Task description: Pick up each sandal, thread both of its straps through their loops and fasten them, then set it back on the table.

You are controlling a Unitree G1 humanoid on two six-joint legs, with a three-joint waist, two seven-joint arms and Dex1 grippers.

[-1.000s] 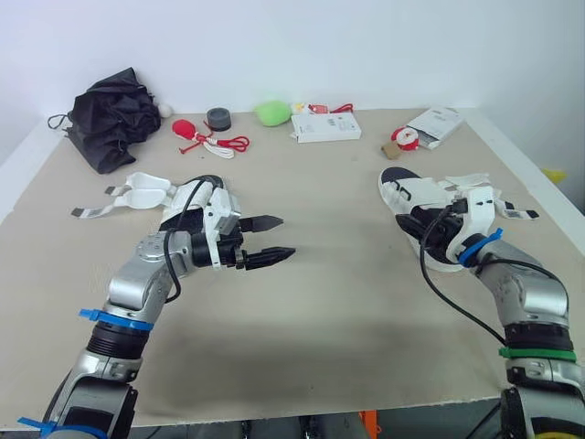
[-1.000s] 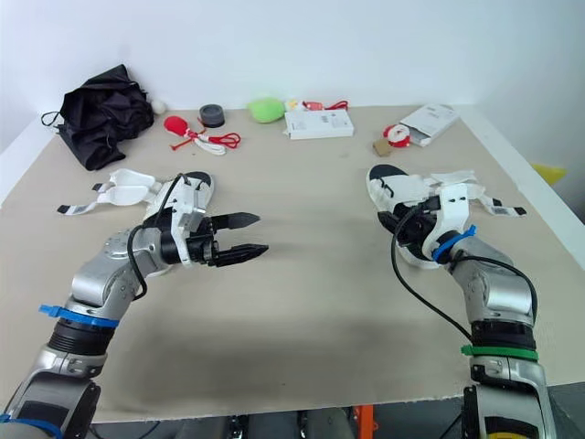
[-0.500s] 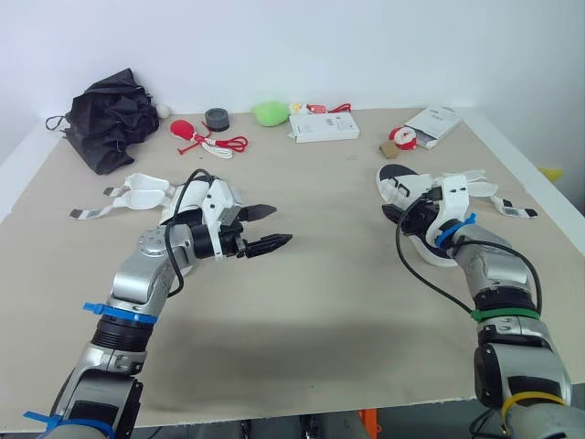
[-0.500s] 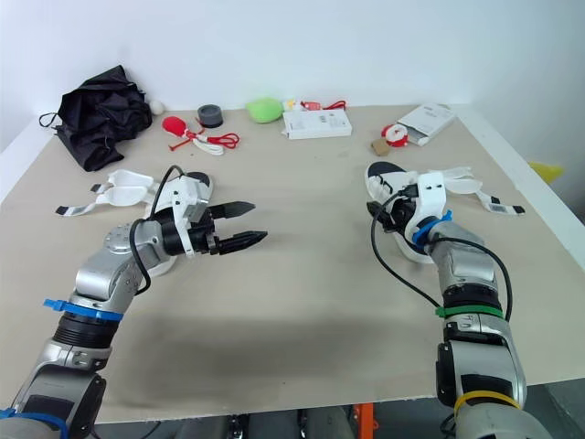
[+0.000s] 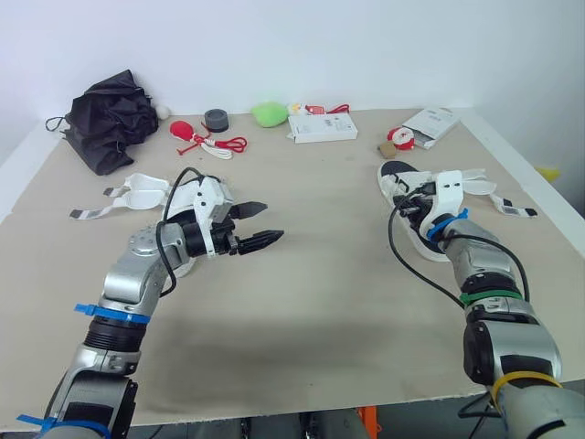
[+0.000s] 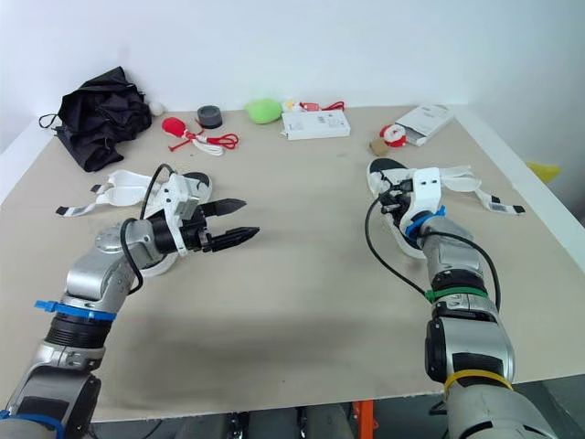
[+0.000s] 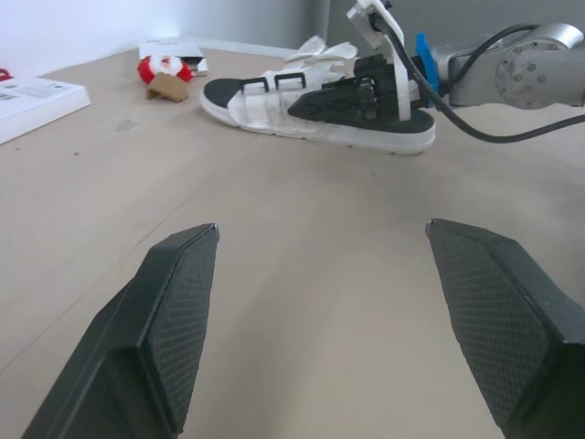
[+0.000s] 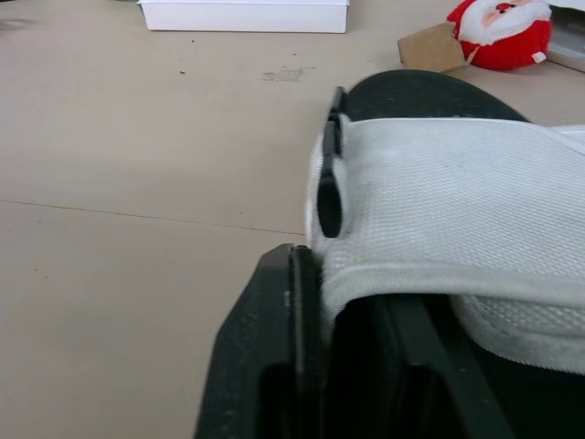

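The right sandal (image 5: 395, 176), white-strapped with a black footbed, lies on the table at the right. My right gripper (image 5: 409, 203) lies low over its footbed, shut on the edge of a white strap (image 8: 457, 201). From the left wrist view, the same sandal (image 7: 265, 114) has the shut right gripper (image 7: 320, 101) on top of it. The left sandal (image 5: 146, 189) lies at the left with its straps spread loose. My left gripper (image 5: 270, 222) hovers open just right of it, holding nothing.
Along the table's far edge sit a black folded umbrella (image 5: 114, 114), a red toy with cord (image 5: 196, 133), a tape roll (image 5: 218, 119), a green lump (image 5: 270, 112), a white box (image 5: 324, 126), a Santa figure (image 5: 405, 137) and a small carton (image 5: 434, 122).
My right arm reached further along the right sandal and its gripper closed from wide open onto the strap. The left gripper drifted slightly back and stayed open.
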